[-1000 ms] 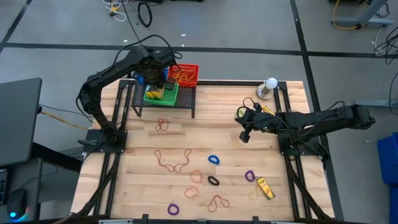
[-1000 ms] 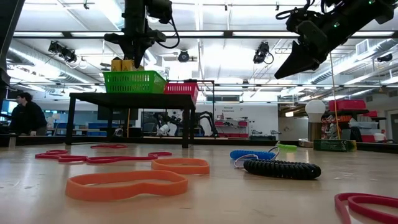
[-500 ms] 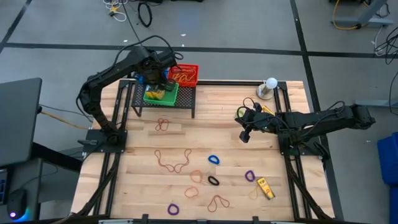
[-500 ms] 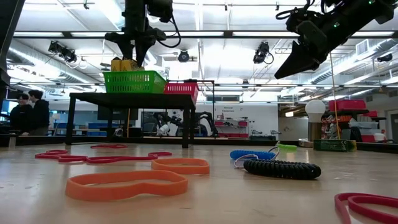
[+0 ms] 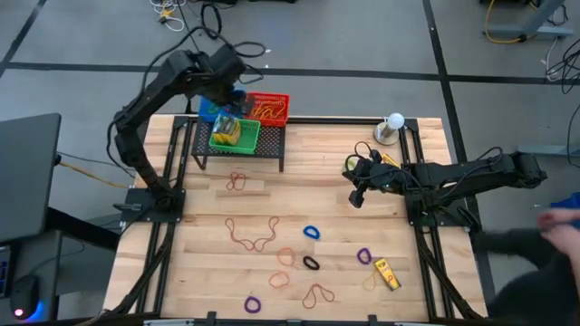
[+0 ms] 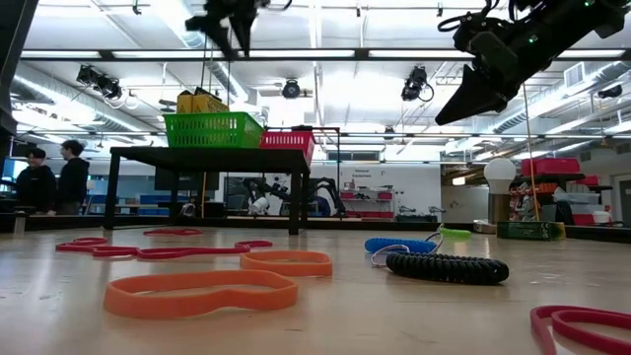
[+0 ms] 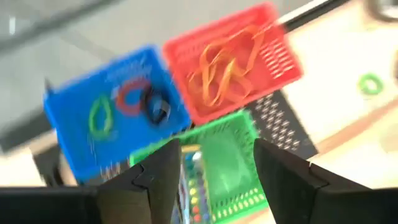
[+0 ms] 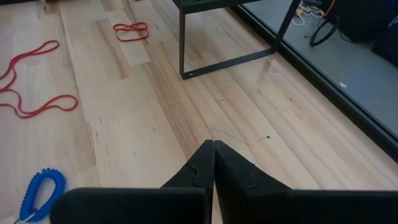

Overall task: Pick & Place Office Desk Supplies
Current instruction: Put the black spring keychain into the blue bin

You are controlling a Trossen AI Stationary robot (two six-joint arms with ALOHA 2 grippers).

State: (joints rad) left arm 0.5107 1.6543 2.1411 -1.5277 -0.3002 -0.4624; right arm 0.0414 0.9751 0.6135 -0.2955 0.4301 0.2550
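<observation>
My left gripper is open and holds nothing. It hovers high over the green basket, which holds yellow crayon boxes on the black rack. Beside it stand a red basket of orange bands and a blue basket holding a few bands. My right gripper is shut and empty, held in the air over the table's right middle. Rubber bands and coils lie flat on the near half of the table. One yellow crayon box lies near the right near corner.
The black rack stands at the far left of the table; its leg shows in the right wrist view. A white ball on a round base stands at the far right. A person's sleeve shows beyond the right edge, and people stand in the room behind.
My left gripper has risen from just above the green basket and drawn back toward the table's far edge. The crayon boxes stay in the basket. A person's sleeve has come in at the right edge of the high view.
</observation>
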